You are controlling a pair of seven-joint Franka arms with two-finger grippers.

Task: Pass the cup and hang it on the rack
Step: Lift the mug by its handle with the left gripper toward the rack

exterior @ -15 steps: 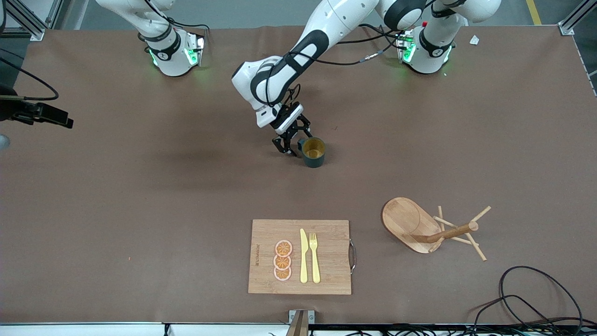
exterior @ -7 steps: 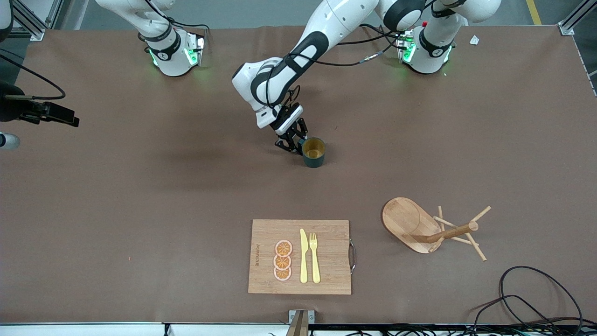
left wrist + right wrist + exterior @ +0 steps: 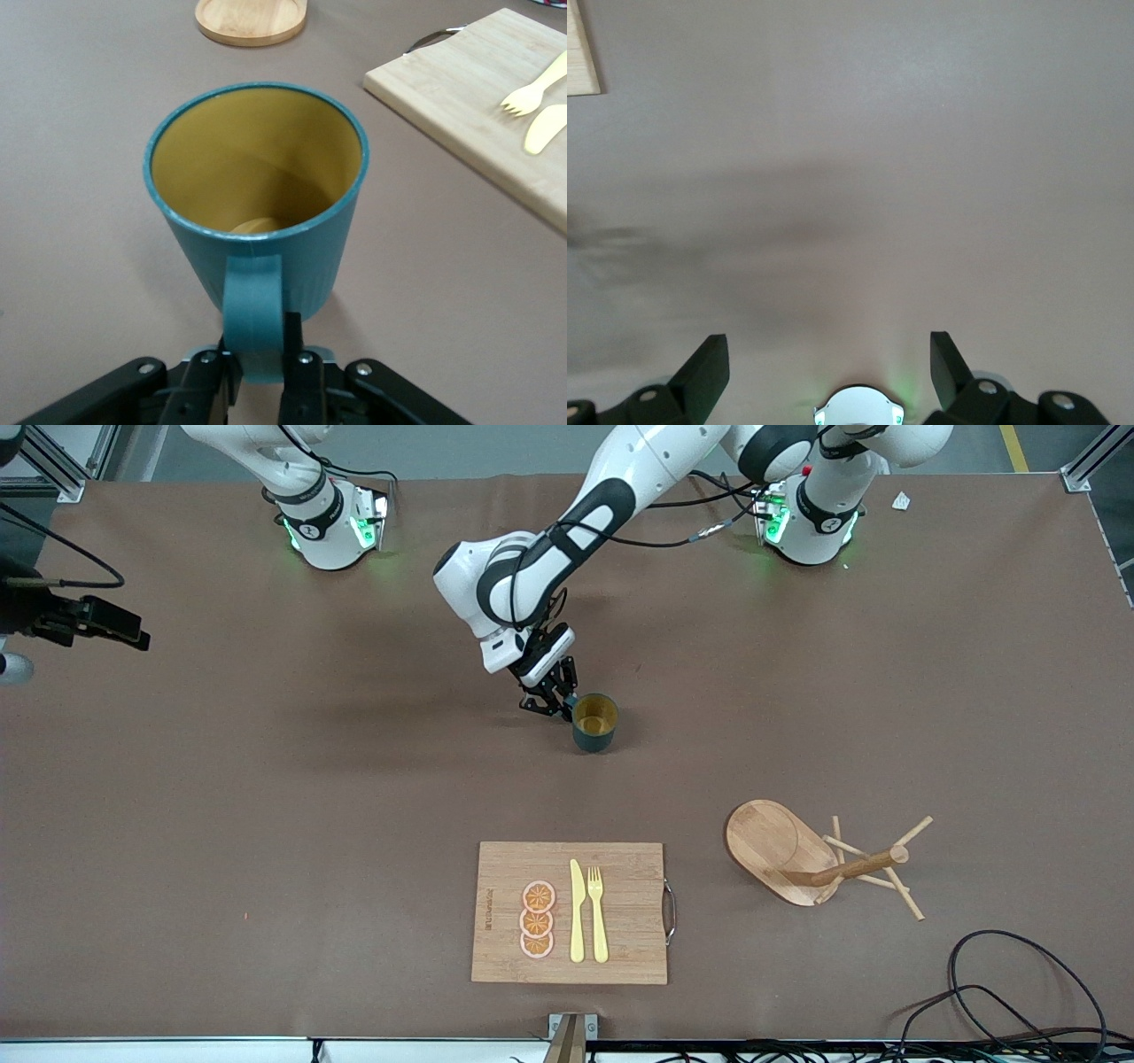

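Note:
The dark teal cup with a mustard-yellow inside is upright near the middle of the table. My left gripper is shut on its loop handle. In the left wrist view the fingers clamp the handle of the cup from both sides. I cannot tell whether the cup rests on the table or is just clear of it. The bamboo rack stands nearer to the front camera, toward the left arm's end; its oval base shows in the left wrist view. My right gripper is open and empty, high over bare table.
A bamboo cutting board with a yellow knife, a fork and orange slices lies near the front edge; it also shows in the left wrist view. Black cables lie at the front corner by the rack.
My left gripper's fingers, open beside the handle a second ago, have shut on it. The cup has shifted slightly.

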